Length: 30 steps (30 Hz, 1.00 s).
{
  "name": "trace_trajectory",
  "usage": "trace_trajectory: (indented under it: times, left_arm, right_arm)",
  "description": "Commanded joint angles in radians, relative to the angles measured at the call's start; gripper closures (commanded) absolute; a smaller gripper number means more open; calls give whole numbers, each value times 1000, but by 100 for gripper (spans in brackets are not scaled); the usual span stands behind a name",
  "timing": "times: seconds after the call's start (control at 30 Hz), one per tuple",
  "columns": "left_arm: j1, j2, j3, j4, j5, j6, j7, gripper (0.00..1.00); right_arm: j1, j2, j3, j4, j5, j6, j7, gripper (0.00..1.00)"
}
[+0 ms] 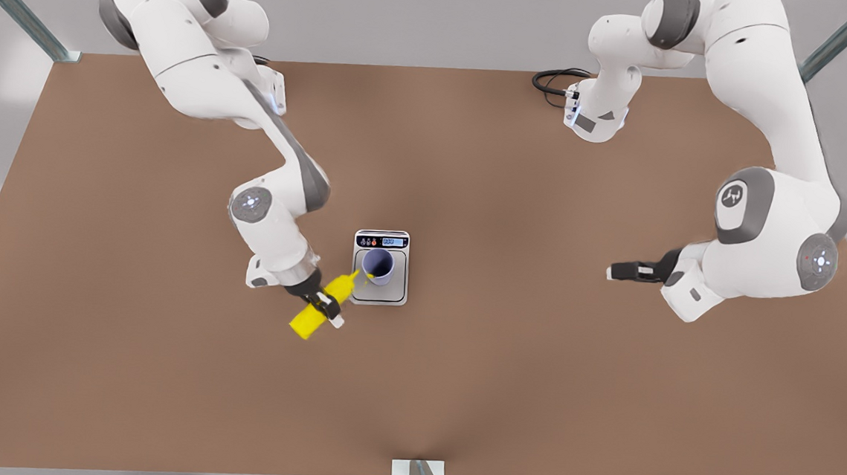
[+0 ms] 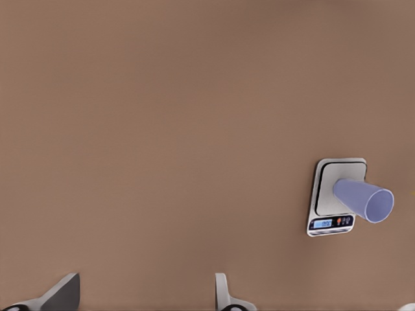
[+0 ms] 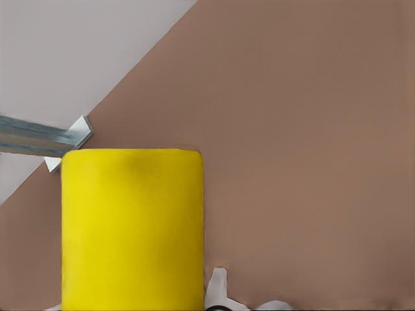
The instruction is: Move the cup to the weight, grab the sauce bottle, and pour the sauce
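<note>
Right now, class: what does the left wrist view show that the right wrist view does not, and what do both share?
Left wrist view alone: the cup standing on the weight, seen from a distance, and the open left gripper holding nothing. Right wrist view alone: the sauce bottle close up in the right gripper, plus a metal frame bar beyond the table's edge. Both share the brown table.

1. Both arms (image 1: 204, 66) had glossy white rounded shells with grey joint bands.
2. Round grey caps near the scale (image 1: 380, 266) bore small light marks.
3. A black cable (image 1: 553, 83) looped beside one arm's base.
4. The fingers (image 1: 626, 271) were black.
</note>
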Motion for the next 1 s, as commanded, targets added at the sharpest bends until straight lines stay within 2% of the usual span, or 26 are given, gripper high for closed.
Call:
trace_trajectory:
  times: [0.0,0.03,0.1,0.2,0.23,0.27,0.33,0.6,0.67,0.83,0.97]
  left_arm:
    - [0,1,0,0,-12,1,-1,0]
    - [0,14,-3,0,-20,18,-1,0]
    - [0,30,-3,2,-63,34,-1,0]
    - [0,14,0,6,-61,21,-2,0]
    - [0,14,1,6,-53,18,-2,0]
    - [2,14,3,6,-50,16,-4,0]
    - [2,18,25,5,-55,18,-2,0]
    - [2,25,26,3,-55,31,4,0]
    - [8,25,28,2,-67,33,-4,0]
    - [11,25,28,0,-72,30,-5,0]
    - [11,27,28,0,-90,30,-4,0]
  right_arm:
    - [-7,-3,2,-1,85,21,-31,79]
    - [-18,-25,-8,-23,291,10,-92,79]
    - [-32,-40,-16,-35,385,-12,-92,79]
    - [-55,-62,-39,-59,695,-33,-100,79]
    - [-55,-62,-44,-58,720,-65,-101,79]
    - [-55,-63,-68,-55,723,-107,-117,79]
    - [-50,-65,-128,-61,904,-226,-293,79]
    - [-119,-39,-203,-64,1184,-464,-287,79]
    - [-130,-30,-271,-61,1226,-602,-298,79]
    - [-230,148,-334,-43,1281,-917,-516,79]
    - [-320,294,-334,-30,1275,-1090,-569,79]
